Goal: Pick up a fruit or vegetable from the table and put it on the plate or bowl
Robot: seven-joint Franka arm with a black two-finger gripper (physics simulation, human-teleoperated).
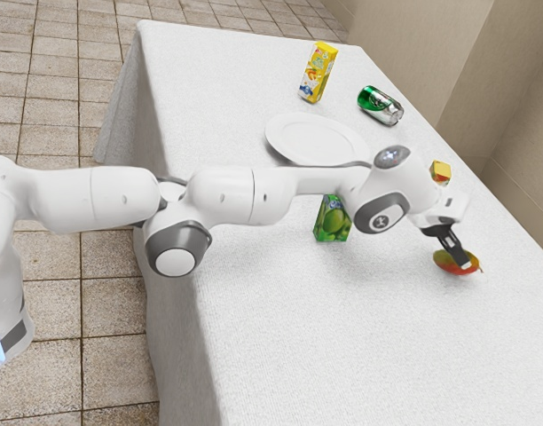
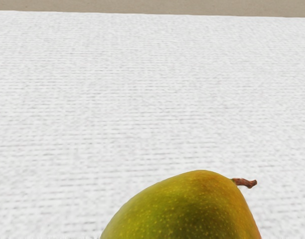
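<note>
A green and red mango lies on the white tablecloth toward the exterior view's right, in front of the plate. My gripper is down right over it, its black hand covering the mango's top. Just under my hand in the wrist view, the mango looms large, yellow-green with a short brown stem pointing sideways. The white plate sits farther back on the table, partly behind my forearm, with nothing on it.
A green juice carton stands beside my wrist joint. A yellow carton and a green can are behind the plate. A small yellow and red block lies near my hand. The table's right edge is close.
</note>
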